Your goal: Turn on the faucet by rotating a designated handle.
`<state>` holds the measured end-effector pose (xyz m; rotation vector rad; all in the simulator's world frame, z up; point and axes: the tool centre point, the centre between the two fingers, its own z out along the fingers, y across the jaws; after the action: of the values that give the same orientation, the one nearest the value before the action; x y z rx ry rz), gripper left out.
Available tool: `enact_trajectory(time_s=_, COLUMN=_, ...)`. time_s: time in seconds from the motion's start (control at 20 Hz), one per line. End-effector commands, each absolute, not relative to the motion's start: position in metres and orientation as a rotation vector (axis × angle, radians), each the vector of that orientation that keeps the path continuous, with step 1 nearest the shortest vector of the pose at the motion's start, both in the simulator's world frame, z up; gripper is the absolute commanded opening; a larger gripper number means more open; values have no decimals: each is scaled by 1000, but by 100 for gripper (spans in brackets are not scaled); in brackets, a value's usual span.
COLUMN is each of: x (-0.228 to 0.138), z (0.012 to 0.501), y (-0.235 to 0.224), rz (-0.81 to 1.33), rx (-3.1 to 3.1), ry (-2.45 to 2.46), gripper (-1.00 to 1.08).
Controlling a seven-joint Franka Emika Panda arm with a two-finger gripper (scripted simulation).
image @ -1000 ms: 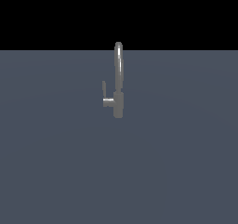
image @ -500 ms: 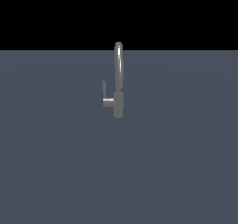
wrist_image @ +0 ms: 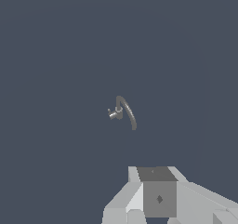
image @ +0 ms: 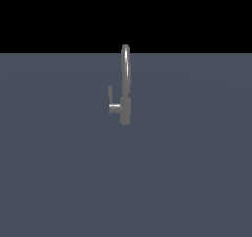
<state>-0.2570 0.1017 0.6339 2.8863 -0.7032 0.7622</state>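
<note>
In the exterior view, the handle [image: 112, 102] sits just left of centre: a short horizontal stub reaching out to the exterior view's left from the tap's body, ending in a thin flat bar that stands upright. Joined to it on the right is the faucet [image: 125, 88], a slim grey metal tap standing upright near the middle of the frame on a flat blue-grey surface [image: 59, 182], its narrow gooseneck spout rising and arching over at the line where the surface meets the black background. No arm appears in this view. In the wrist view, the faucet [wrist_image: 126, 111] is seen from above, small and near the centre of the frame, its spout a curved grey arc with the handle [wrist_image: 113, 113] as a pale stub at its side. The gripper [wrist_image: 160, 197] shows only as pale grey blocky housing at the lower edge of that frame, well apart from the faucet; its fingertips are out of frame, so I cannot tell how the jaws stand.
</note>
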Motion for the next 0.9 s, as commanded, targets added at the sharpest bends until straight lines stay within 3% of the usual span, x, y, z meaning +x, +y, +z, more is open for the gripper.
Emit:
enact_trajectory(time_s=0.0, x=-252, z=639, y=119, rz=822, rx=2834, ry=-776, gripper=-100)
enact_trajectory(time_s=0.45, x=-217, z=632, y=181, rz=980, rx=2637, ry=-991, gripper=-100)
enact_trajectory(time_s=0.85, x=-162, z=591, y=223, rz=1052, rx=2462, ry=-1146, gripper=-100)
